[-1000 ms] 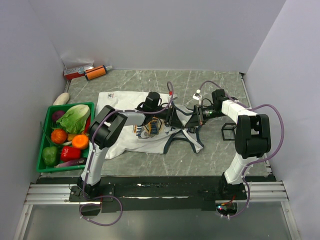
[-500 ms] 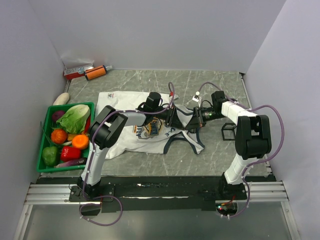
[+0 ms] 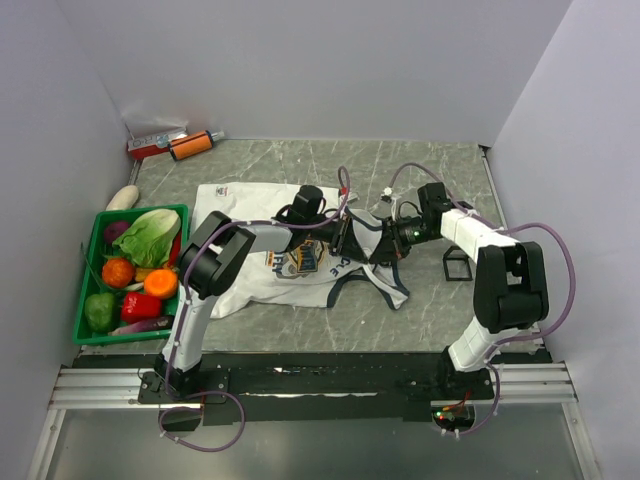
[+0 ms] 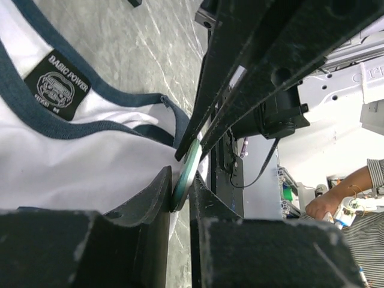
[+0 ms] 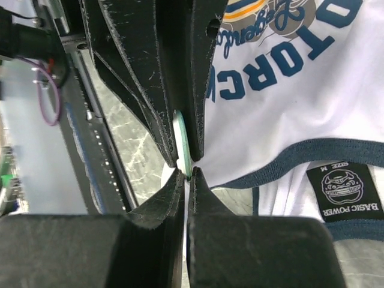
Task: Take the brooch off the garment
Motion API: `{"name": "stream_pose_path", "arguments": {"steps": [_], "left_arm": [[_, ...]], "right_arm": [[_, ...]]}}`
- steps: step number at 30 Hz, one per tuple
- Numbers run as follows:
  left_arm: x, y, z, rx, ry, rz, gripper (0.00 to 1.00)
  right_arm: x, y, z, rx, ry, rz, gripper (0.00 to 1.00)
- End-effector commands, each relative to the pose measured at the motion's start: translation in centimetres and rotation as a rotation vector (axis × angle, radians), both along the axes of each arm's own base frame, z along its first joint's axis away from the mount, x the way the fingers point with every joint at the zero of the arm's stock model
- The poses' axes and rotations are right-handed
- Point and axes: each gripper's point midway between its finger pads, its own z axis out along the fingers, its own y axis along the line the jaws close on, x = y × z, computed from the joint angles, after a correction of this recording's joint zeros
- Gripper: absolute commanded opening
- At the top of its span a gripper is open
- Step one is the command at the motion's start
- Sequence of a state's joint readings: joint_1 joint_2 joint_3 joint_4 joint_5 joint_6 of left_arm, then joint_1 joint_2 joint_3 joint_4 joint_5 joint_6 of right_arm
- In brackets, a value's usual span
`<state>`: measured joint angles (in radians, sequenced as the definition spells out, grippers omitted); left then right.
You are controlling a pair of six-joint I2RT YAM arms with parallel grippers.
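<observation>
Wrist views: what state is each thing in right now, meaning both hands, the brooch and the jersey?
Left hand: shut on the pale green round brooch.
Right hand: shut on the same brooch's edge, from the opposite side.
Brooch: on edge, pinched by both hands; cannot tell whether it is pinned to the cloth.
White sleeveless jersey with navy trim: lying on the grey marbled table, graphic up.

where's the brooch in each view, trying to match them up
Top external: not discernible, hidden low over the garment.
Left wrist: the brooch, a pale green disc seen edge-on, just below centre.
Right wrist: edge-on at centre.
Shared landmark: black BASIC POWER label, in both wrist views only.
</observation>
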<state>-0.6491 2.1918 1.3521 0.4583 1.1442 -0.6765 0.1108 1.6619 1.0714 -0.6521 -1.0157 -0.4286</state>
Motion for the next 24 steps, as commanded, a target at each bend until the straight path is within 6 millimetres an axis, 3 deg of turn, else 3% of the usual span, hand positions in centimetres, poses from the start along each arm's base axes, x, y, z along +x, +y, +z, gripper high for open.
{"name": "stream_pose_path", "arguments": {"steps": [1,9,15,21,24], "left_arm": [[1.2,-1.3,2.6,-0.025,-0.071,0.074,0.12],[2.8,-1.0,0.6,0.039,0.001,0.167,0.16],[4.2,-0.4,0.7,0.037,0.079,0.237,0.18],[6.2,1.3,-0.6,0.053,0.204,0.353,0.17],[6.7,1.9,-0.9,0.056,0.227,0.389,0.23]], "right_arm": [[-2.3,2.7,1.8,0.056,-0.066,0.103,0.00],[-3.5,3.4,1.8,0.034,-0.121,0.161,0.00],[-4.3,3.9,1.5,0.013,-0.143,0.202,0.00],[-4.9,4.0,1.4,-0.007,-0.174,0.211,0.00],[-5.0,3.9,1.1,-0.024,-0.187,0.213,0.00]]}}
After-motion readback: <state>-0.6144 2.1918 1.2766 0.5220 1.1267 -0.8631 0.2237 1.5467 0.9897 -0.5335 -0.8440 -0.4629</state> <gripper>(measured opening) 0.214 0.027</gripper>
